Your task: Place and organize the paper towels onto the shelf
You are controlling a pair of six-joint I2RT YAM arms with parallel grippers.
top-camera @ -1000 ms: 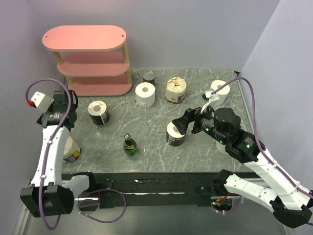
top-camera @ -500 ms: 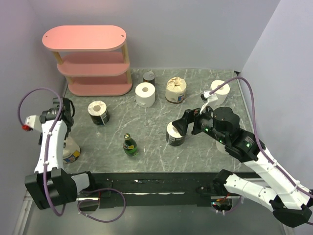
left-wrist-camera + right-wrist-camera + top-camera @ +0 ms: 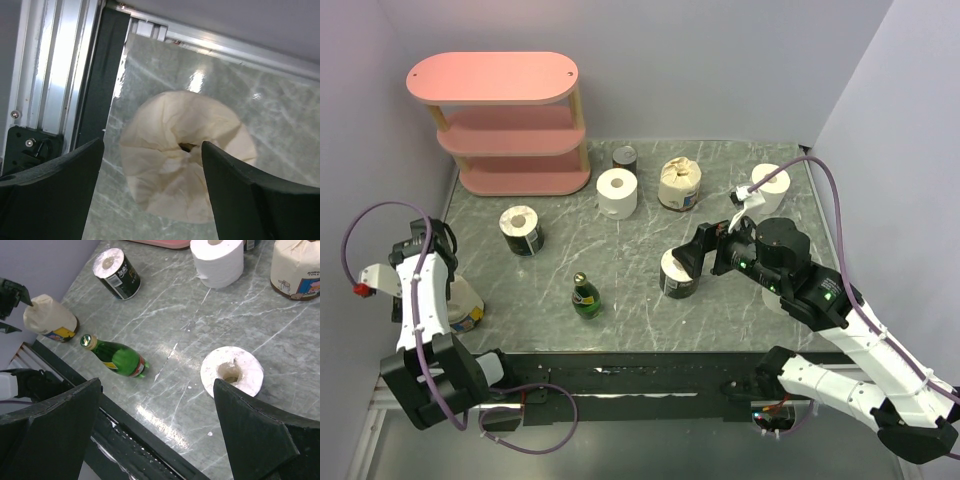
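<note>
**Top external view.** The shelf (image 3: 495, 78) stands at the far left corner of the table (image 3: 640, 240). None of its visible tiers carries a roll, so by this evidence no placement is complete. Seven paper towels remain on the table:
- a dark-wrapped roll (image 3: 522, 230) and a white roll (image 3: 617, 193) near the shelf
- a cream wrapped roll (image 3: 680, 184) at the far edge
- a white roll at the far right corner (image 3: 769, 183)
- a second dark-wrapped roll (image 3: 678, 273) toward the near edge
- a cream roll (image 3: 463, 303) at the near left corner
- a white roll partly hidden by the right arm

The left gripper (image 3: 428, 245) is raised at the left edge, pointing down. The right gripper (image 3: 688, 258) reaches forward over the second dark-wrapped roll.

**Left wrist view.** The left gripper (image 3: 150, 200) hangs above the cream roll (image 3: 185, 155). Its jaws are spread wide and hold nothing.

**Right wrist view.** The right gripper (image 3: 155, 440) is fully spread and empty. The second dark-wrapped roll (image 3: 231, 371) stands upright, below and ahead of the jaws.
</note>
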